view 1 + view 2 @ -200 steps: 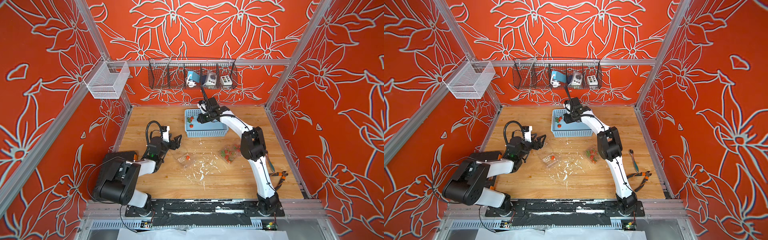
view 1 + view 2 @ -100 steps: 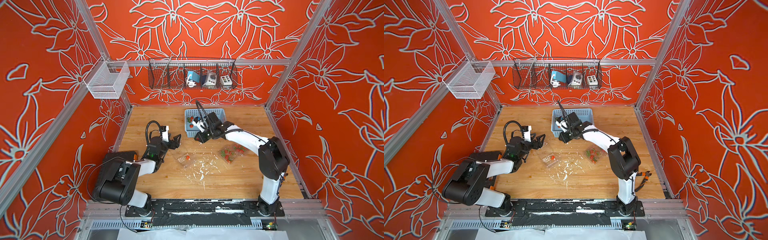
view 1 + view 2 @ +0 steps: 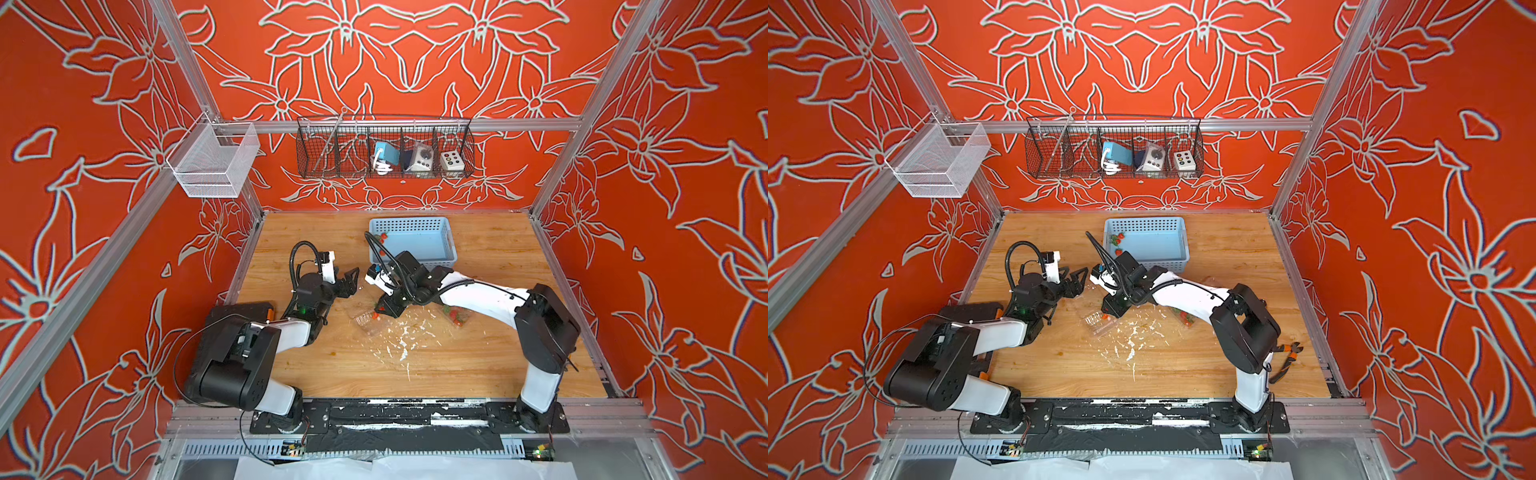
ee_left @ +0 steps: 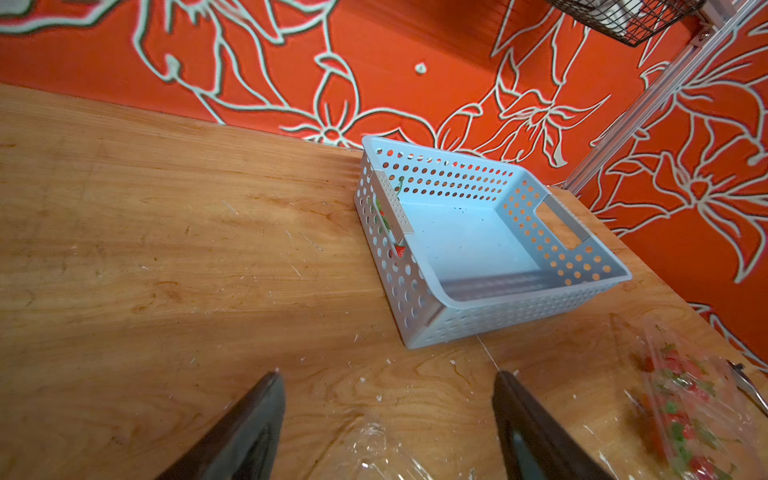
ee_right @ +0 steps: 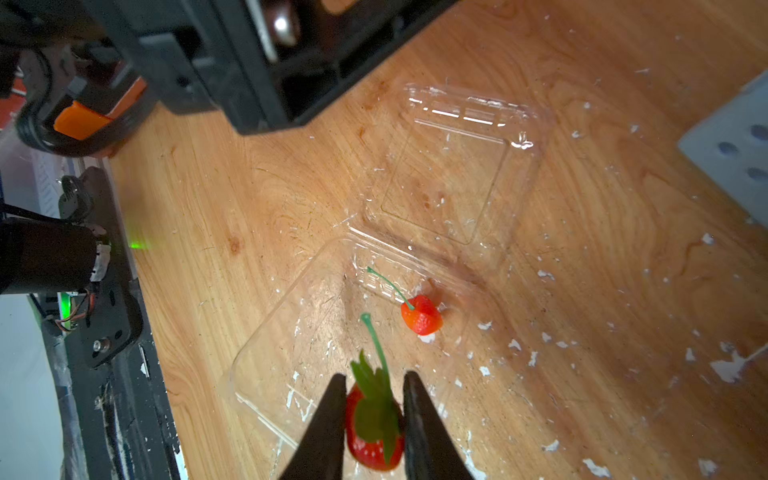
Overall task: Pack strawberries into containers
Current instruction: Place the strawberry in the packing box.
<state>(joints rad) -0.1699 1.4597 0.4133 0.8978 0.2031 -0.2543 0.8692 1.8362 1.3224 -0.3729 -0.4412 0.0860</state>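
An open clear container (image 5: 291, 332) lies on the wooden table with its lid (image 5: 457, 166) folded flat, and one strawberry (image 5: 422, 315) rests in its tray. My right gripper (image 5: 374, 380) hovers just over the tray, shut on another strawberry (image 5: 374, 432) with a green cap and stem. Both top views show this gripper (image 3: 384, 309) (image 3: 1111, 309) at the container (image 3: 365, 322) (image 3: 1096, 322). My left gripper (image 3: 351, 282) (image 4: 386, 378) stands open and empty beside the lid. A second container (image 3: 457, 316) (image 4: 685, 407) holds several strawberries.
The light blue basket (image 3: 432, 249) (image 4: 498, 320) stands at the back with a few strawberries (image 3: 382, 237) in its left corner. Pliers (image 3: 1287, 357) lie by the right arm's base. White flecks litter the table's middle. Wire baskets hang on the back wall.
My right arm swung from the blue basket to the open container, carrying a strawberry. The left arm has not moved.
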